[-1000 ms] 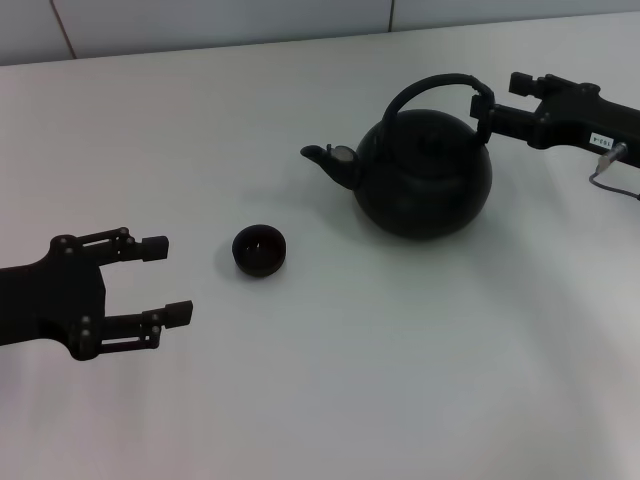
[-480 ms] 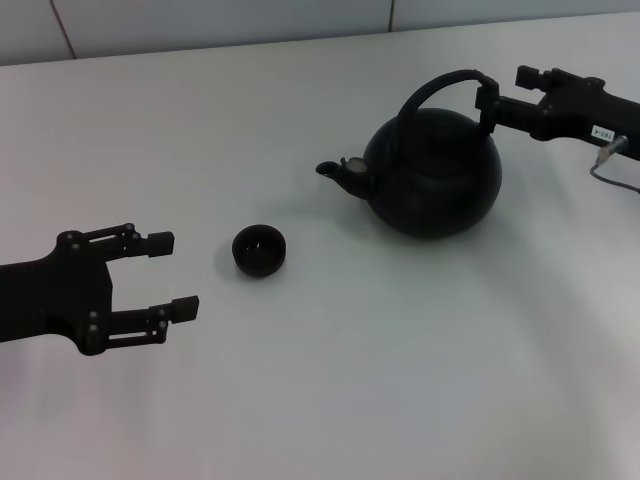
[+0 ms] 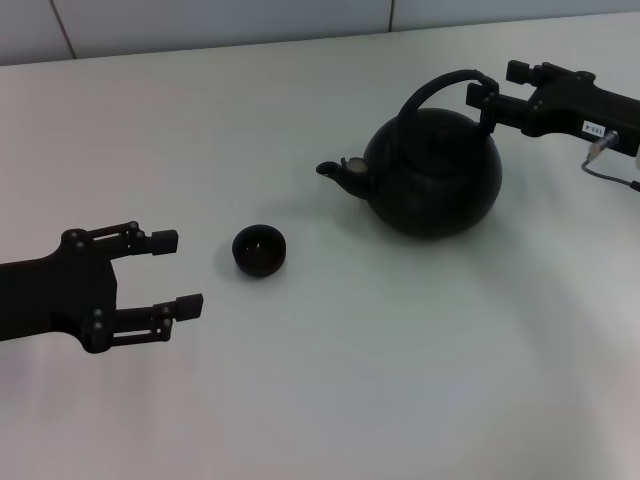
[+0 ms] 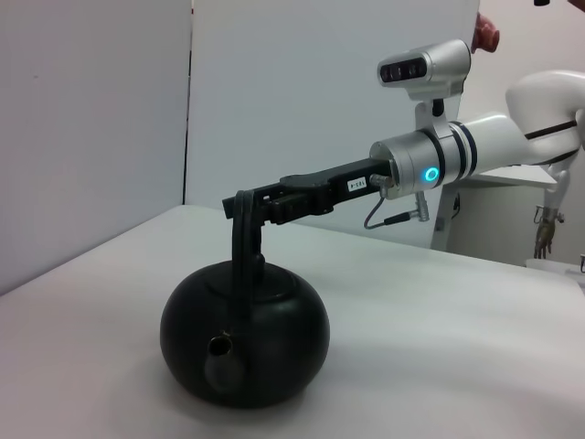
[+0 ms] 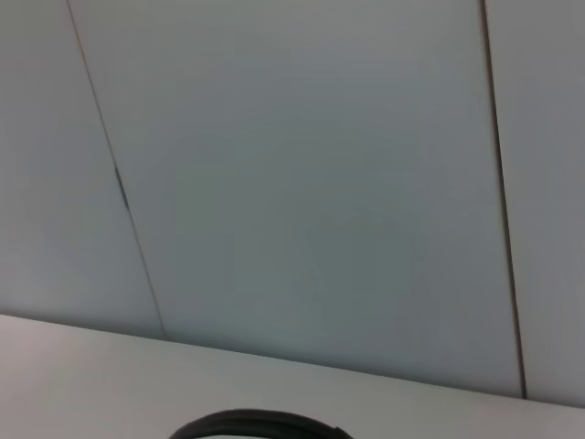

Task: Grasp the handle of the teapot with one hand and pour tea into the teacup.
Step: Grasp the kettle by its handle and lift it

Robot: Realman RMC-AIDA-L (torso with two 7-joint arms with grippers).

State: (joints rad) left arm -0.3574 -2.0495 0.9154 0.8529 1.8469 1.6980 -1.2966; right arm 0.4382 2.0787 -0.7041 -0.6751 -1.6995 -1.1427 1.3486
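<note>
Teapot (image 3: 432, 175) shifted toward 3 o'clock; right gripper (image 3: 484, 100) fingers straddle handle (image 3: 440, 85), still open, left gripper (image 3: 178, 272) released. Tilt slowly over teacup (image 3: 260, 249).

Pretty much everything's black on white here. The teapot (image 3: 432, 175) is glossy black, its handle (image 3: 440, 84) black too, with a little silvery cap on the spout. The teacup (image 3: 259, 249) is dark brown-black. Both grippers are black; the right gripper (image 3: 487, 98) has a small white label, the left gripper (image 3: 177, 272) is plain. The table (image 3: 350, 380) is white.
</note>
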